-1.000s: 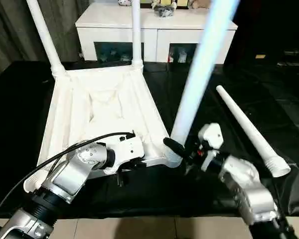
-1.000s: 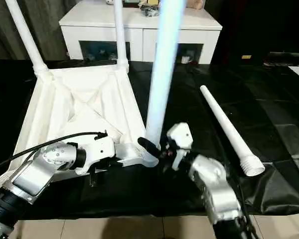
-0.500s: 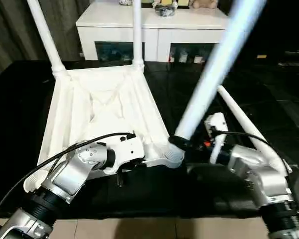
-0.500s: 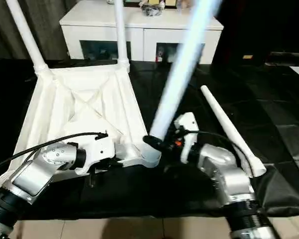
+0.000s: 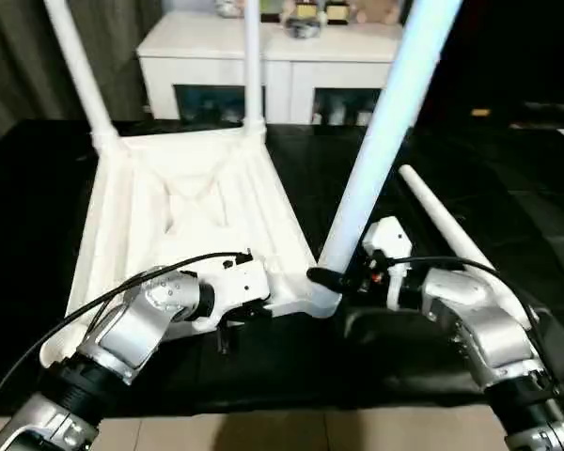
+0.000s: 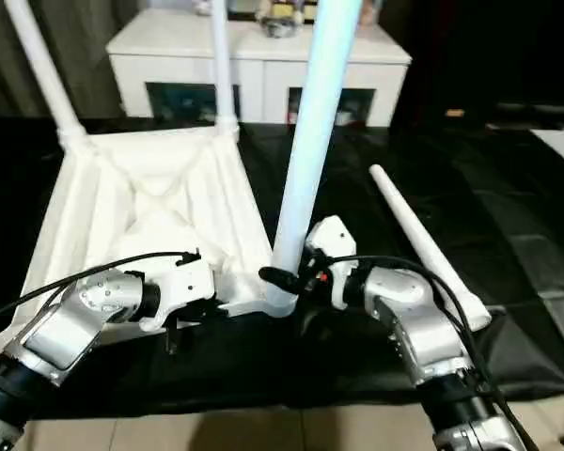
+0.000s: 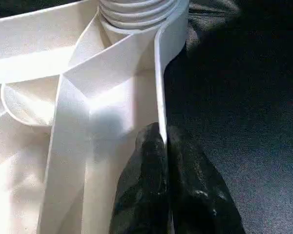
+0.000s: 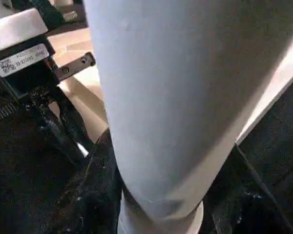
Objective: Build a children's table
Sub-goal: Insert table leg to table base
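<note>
The children's table (image 5: 183,202) lies upside down on the black cloth, with two white legs (image 5: 253,66) standing in its far corner sockets. My left gripper (image 7: 162,142) is shut on the thin near rim of the table top, close to the near right corner socket (image 5: 321,299). A third leg (image 5: 381,150) rises from that socket, leaning slightly right. My right gripper (image 5: 335,278) is shut around its lower end, with a black finger (image 8: 95,195) on either side. A fourth leg (image 5: 444,225) lies loose on the cloth to the right, behind my right forearm.
A low white cabinet (image 5: 273,56) with dark glass openings stands behind the work area, with small items on top. The black cloth (image 5: 508,169) covers the surface and ends at the near edge, where tiled floor (image 5: 282,437) shows. Dark curtains hang at the far left.
The held leg leaned well to the right half a second ago and now stands nearer upright in the corner socket. My right arm moved with it. My left gripper stays on the rim.
</note>
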You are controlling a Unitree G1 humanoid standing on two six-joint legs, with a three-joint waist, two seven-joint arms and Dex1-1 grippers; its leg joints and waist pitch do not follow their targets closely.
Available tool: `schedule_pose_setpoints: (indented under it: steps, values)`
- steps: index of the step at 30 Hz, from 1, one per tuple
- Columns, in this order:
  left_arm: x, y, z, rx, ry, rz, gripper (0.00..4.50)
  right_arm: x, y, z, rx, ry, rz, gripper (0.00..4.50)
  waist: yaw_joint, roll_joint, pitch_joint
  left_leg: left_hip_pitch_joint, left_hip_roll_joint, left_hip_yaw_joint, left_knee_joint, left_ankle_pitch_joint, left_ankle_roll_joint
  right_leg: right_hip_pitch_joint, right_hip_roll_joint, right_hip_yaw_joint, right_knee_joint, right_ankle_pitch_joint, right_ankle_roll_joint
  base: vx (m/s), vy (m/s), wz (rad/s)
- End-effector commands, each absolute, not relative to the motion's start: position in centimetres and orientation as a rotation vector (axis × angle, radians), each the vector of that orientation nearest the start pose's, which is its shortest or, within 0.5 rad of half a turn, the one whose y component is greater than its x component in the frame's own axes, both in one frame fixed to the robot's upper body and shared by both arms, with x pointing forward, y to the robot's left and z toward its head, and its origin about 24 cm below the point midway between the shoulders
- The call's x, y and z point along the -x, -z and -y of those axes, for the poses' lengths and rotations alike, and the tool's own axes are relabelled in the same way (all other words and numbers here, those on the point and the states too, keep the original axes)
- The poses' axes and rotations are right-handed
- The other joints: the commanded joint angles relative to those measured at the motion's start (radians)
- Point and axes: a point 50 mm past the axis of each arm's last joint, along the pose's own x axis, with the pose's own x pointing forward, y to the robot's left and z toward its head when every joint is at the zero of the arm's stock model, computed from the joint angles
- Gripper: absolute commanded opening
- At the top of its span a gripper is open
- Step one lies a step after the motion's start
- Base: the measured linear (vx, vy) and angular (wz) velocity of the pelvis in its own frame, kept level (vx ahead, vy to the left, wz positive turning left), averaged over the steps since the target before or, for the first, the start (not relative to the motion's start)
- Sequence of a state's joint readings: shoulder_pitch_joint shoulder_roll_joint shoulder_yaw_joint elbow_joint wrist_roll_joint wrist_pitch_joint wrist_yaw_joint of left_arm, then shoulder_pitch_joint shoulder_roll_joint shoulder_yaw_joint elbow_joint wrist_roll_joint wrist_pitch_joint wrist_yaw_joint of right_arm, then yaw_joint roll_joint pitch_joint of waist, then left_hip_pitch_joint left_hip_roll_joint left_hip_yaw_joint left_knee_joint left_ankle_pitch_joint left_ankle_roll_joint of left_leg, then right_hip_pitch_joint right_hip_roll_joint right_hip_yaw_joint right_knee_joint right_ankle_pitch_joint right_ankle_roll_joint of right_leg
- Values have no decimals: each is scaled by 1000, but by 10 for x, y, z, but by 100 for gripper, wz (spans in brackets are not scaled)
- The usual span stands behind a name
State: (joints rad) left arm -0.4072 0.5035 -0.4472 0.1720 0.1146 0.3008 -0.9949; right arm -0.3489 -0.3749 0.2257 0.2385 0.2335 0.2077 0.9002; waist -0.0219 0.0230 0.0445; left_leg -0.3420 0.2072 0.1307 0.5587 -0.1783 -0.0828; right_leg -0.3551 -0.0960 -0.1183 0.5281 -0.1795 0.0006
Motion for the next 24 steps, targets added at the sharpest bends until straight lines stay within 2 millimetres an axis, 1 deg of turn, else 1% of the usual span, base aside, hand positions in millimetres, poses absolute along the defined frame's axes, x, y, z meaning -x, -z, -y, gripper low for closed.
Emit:
schedule_pose_setpoints:
  steps: [1,2,3,4,5,6,7,8,9,10,11,12,13,14,15,16,17,18,19,20,21,22,23,24]
  values:
    - [-286,-46,-142,-725,1166,-538,0,-274,-12,157,144,-1036,-551,185,6,9,-14,26,34,6,-139,-897,-48,-4,-16,24,-34,-498,-72,58,-57,21]
    - [-286,-46,-142,-726,1166,-539,0,-275,-12,157,141,-1040,-561,185,2,-5,-16,66,3,15,-84,-830,-40,-48,-26,16,-99,-641,-48,58,-57,21]
    - [-286,-46,-142,-727,1165,-539,0,-277,-13,157,128,-1042,-570,185,-10,-12,-10,80,-25,13,-20,-668,-15,-63,-58,-11,-147,-863,14,65,-43,2]
    - [-286,-46,-142,-727,1165,-539,0,-280,-15,158,111,-1036,-575,185,-20,-7,-14,39,-16,0,-32,-611,-12,-15,-62,-36,-144,-873,51,30,21,-20]
    - [-286,-46,-142,-726,1165,-539,0,-281,-15,158,102,-1031,-576,185,-16,7,-17,34,-5,-9,-46,-633,-18,4,-58,-47,-135,-819,51,30,21,-20]
    - [-286,-46,-142,-726,1164,-539,0,-284,-17,159,83,-1015,-575,185,-11,18,-16,-22,48,-42,-124,-786,-33,69,-47,-20,-28,-524,-6,0,0,0]
    - [-286,-46,-142,-725,1164,-539,0,-285,-17,159,77,-1008,-574,185,-1,21,-17,-16,57,-43,-139,-834,-42,68,-44,-6,-5,-462,-27,0,0,0]
    - [-286,-46,-142,-725,1164,-538,0,-285,-17,159,71,-1003,-575,185,5,15,-13,-4,56,-35,-144,-859,-49,52,-40,5,-4,-447,-43,0,0,0]
    - [-286,-46,-142,-723,1165,-538,0,-286,-16,161,45,-986,-586,185,7,-4,-9,63,9,-6,-84,-791,-48,-32,-47,4,-90,-653,-42,68,-54,31]
    - [-286,-46,-142,-723,1165,-538,0,-286,-16,161,45,-986,-586,185,-7,-15,-5,104,-35,13,0,-637,-26,-72,-59,-43,-164,-868,9,60,-54,14]
    - [-286,-45,-142,-722,1167,-538,0,-287,-12,163,41,-955,-600,185,-14,3,-2,102,-28,5,5,-611,-24,-57,-71,-64,-164,-877,19,60,-54,14]
    - [-286,-45,-142,-722,1169,-538,0,-288,-11,164,41,-940,-606,185,-31,19,-5,35,2,-19,-43,-659,-32,20,-57,-99,-132,-775,49,51,18,-19]
    - [-286,-45,-142,-722,1172,-535,0,-290,-10,165,43,-923,-609,185,-6,33,-12,-60,61,-53,-139,-853,-48,127,-47,-39,77,-426,-6,0,0,0]
    - [-286,-45,-142,-722,1174,-533,0,-291,-9,165,44,-913,-610,185,20,46,-7,-73,70,-50,-175,-934,-58,127,-35,-8,116,-257,-44,0,0,0]
    - [-285,-46,-141,-721,1178,-531,0,-294,-8,166,28,-879,-613,185,22,15,-9,12,46,-23,-157,-880,-37,34,-28,32,79,-247,-62,13,-67,9]
    - [-285,-46,-141,-720,1179,-531,0,-295,-8,166,23,-869,-614,185,26,-26,-14,55,-22,-12,-36,-615,-55,-33,-86,40,-71,-802,-26,61,-77,13]
    - [-285,-46,-141,-720,1180,-531,0,-296,-8,166,24,-862,-615,185,32,-31,-8,70,-38,3,28,-470,-35,-67,-109,47,-110,-988,-9,61,-77,13]
    - [-285,-46,-141,-721,1181,-529,0,-296,-8,165,36,-878,-618,185,29,-32,-14,17,-22,-18,20,-330,-8,-19,-134,55,-93,-1050,-6,40,-13,-20]
    - [-285,-46,-141,-721,1181,-529,0,-296,-8,165,38,-884,-619,185,29,-15,-17,-36,-4,-29,-44,-369,-37,19,-93,32,-58,-904,-5,52,27,-37]
    - [-285,-46,-141,-721,1181,-528,0,-295,-8,164,40,-889,-620,185,28,-11,-23,-39,0,-33,-54,-400,-51,22,-79,30,-50,-820,-8,52,27,-37]
    - [-285,-46,-141,-722,1178,-526,0,-292,-7,162,38,-919,-631,185,26,-3,-29,-24,8,-37,-63,-448,-61,12,-68,34,-41,-680,-43,0,0,0]
    - [-285,-46,-141,-722,1178,-526,0,-292,-7,162,38,-919,-631,185,26,2,-31,-10,13,-32,-65,-461,-56,1,-60,44,-36,-580,-91,0,0,0]
    - [-286,-46,-141,-722,1176,-526,0,-291,-6,161,46,-935,-638,185,22,0,-30,-15,13,-31,-68,-457,-53,3,-57,47,-32,-548,-108,0,0,0]
    - [-286,-46,-141,-723,1176,-525,0,-289,-5,161,56,-944,-642,185,22,1,-30,-19,13,-26,-71,-447,-49,8,-53,51,-29,-512,-126,0,0,0]
